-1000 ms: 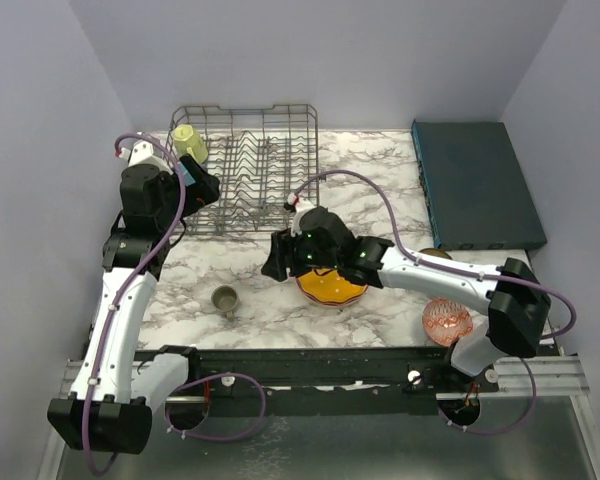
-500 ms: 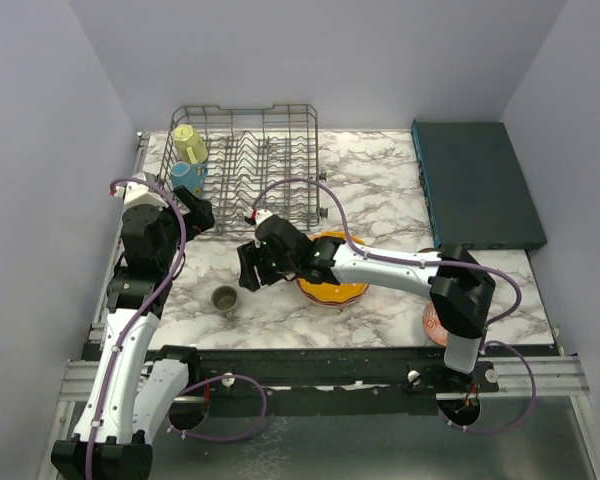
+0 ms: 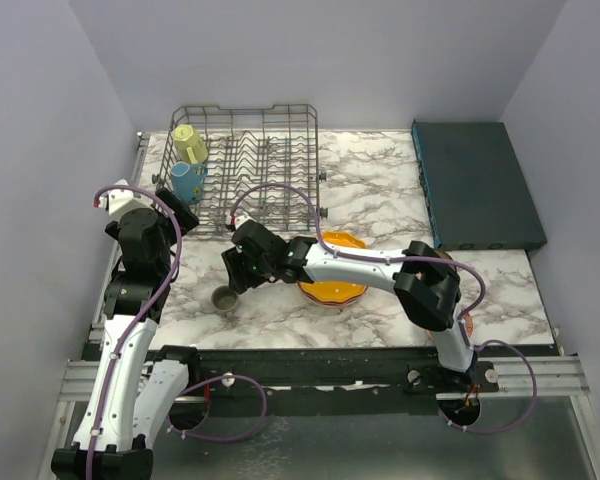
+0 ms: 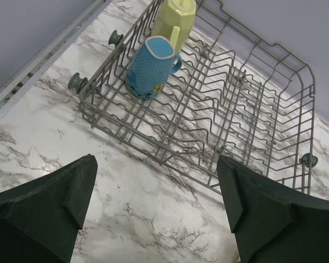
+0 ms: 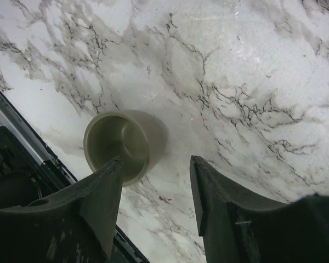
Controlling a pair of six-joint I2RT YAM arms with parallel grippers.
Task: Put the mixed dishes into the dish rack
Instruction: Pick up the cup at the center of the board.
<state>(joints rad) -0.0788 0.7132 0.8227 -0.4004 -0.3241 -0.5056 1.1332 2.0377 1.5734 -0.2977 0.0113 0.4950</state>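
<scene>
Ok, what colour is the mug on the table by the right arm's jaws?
The mug is plain grey-olive with no pattern; it shows best in the right wrist view.

The mug (image 5: 123,145) is grey-olive, the plate (image 3: 332,292) orange, the table (image 3: 380,190) grey-veined white.

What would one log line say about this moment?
left end effector: open, empty | right end effector: open, near grey-olive mug | dish rack: yellow mug, blue mug

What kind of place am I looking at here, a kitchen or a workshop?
Most likely a lab test booth dressed as a kitchen counter: a marble-look table closed in by plain walls, a wire dish rack holding two mugs, and two robot arms bolted at its near edge.
</scene>
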